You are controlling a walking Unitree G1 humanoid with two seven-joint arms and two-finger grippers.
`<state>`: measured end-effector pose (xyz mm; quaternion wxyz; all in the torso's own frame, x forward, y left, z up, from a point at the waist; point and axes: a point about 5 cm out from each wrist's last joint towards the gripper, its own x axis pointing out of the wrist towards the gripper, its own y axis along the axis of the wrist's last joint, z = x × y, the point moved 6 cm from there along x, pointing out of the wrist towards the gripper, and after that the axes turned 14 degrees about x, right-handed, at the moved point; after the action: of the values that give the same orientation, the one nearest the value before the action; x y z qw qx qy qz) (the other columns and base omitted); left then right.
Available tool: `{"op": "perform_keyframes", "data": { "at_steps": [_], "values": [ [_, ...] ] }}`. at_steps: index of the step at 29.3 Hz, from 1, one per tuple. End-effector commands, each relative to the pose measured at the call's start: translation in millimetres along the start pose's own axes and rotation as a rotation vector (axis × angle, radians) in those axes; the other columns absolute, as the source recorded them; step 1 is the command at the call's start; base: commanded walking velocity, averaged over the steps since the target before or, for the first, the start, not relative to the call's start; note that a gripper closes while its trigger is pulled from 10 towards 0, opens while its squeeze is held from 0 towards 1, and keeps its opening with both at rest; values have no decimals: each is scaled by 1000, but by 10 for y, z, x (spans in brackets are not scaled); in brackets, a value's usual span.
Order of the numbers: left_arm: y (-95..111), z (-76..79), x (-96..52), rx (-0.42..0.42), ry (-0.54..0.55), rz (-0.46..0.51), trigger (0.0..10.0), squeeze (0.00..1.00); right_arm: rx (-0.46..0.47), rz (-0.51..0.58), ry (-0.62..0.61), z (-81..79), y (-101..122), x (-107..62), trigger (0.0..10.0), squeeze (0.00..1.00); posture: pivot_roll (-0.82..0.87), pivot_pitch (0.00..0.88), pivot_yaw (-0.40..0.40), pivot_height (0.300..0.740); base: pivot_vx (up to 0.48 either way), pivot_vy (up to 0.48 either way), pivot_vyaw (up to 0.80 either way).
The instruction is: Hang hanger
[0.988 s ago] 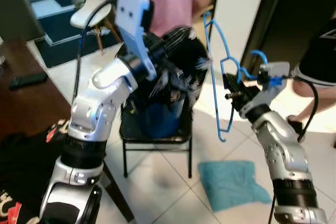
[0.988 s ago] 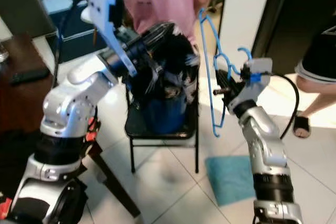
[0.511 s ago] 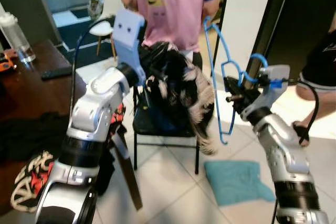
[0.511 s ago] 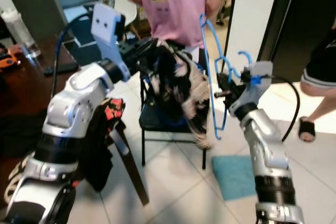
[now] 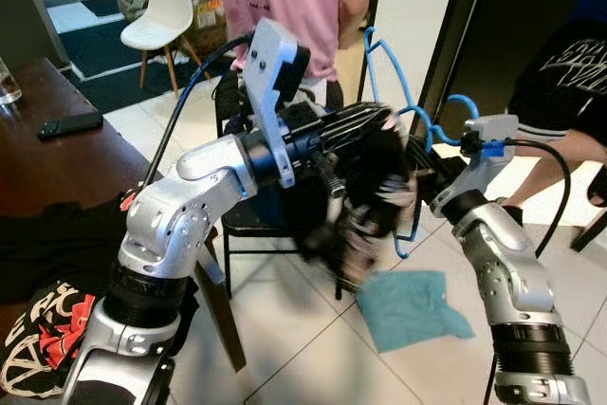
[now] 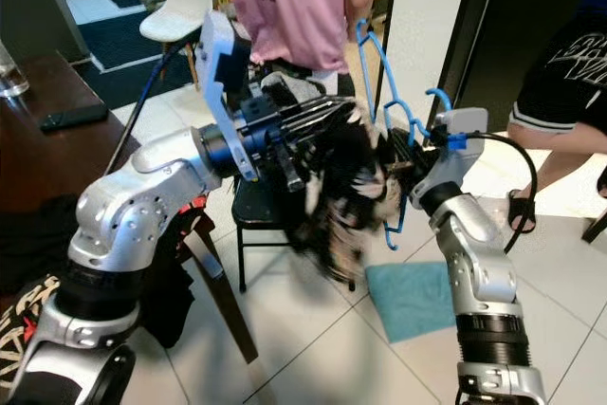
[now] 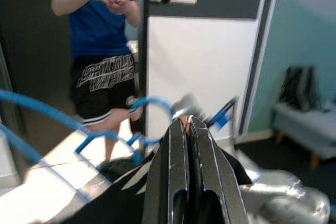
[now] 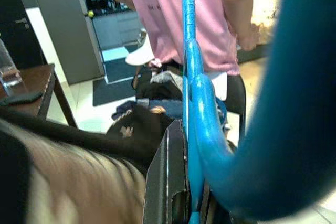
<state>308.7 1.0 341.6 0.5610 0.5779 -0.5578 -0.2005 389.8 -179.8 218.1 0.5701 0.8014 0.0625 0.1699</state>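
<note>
Left eye view: dark table (image 5: pixel 57 163) at far left with a phone (image 5: pixel 66 124). Left gripper (image 7: pixel 186 129), fingers pressed together, clamps a black-and-white garment (image 5: pixel 375 196), blurred, over the black chair (image 5: pixel 248 220). Blue hanger (image 5: pixel 403 125) sits upright, pinched in the closed right gripper (image 6: pixel 403 166). Teal cloth (image 5: pixel 410 305) lies on the tile floor (image 5: pixel 303 348).

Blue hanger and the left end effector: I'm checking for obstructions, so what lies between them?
In the eye views, the black-and-white garment, held by the left end effector, hangs between it and the blue hanger, itself held by the right end effector.
</note>
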Motion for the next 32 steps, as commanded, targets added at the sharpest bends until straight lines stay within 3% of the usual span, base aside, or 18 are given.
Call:
{"op": "perform_keyframes", "data": {
  "at_steps": [1,3,6,10,12,15,18,21,25,29,32],
  "values": [
    [223,-5,112,-34,-25,85,10000,0,-4,9,-12,18,15,13,10000,0,9,10,25,740,0,0,0],
    [223,-5,112,-34,-25,85,10000,0,-4,9,-12,18,15,13,10000,0,9,10,25,740,0,0,0],
    [320,-51,233,-66,-9,131,10000,0,-4,12,-20,31,18,15,10000,0,5,7,29,740,0,0,0],
    [567,-234,310,-132,61,237,10000,0,-7,16,-31,53,32,13,10000,0,6,8,31,740,0,0,0],
    [569,-297,297,-127,84,233,10000,0,-8,16,-34,60,32,13,10000,0,6,8,33,740,0,0,0],
    [457,-429,239,-78,137,172,10000,0,-9,16,-41,67,29,15,10000,0,4,8,37,740,0,0,0],
    [203,-577,36,122,161,-10,10000,0,-11,2,-71,122,-5,5,10000,0,7,12,39,740,0,0,0],
    [76,-446,-130,234,35,-104,10000,0,-9,-21,-104,190,-48,-3,10000,0,12,17,42,740,0,0,-621],
    [52,-391,-167,253,-5,-118,10000,0,-10,-27,-117,213,-59,-4,10000,0,12,17,42,740,0,0,-800],
    [52,-118,-316,278,-150,-84,10000,0,-20,-36,-168,311,-78,-13,10000,0,24,24,38,740,0,0,-800],
    [76,-25,-335,265,-189,-50,10000,0,-23,-40,-178,330,-84,-10,10000,0,27,27,35,740,0,0,-800]
  ]
}}
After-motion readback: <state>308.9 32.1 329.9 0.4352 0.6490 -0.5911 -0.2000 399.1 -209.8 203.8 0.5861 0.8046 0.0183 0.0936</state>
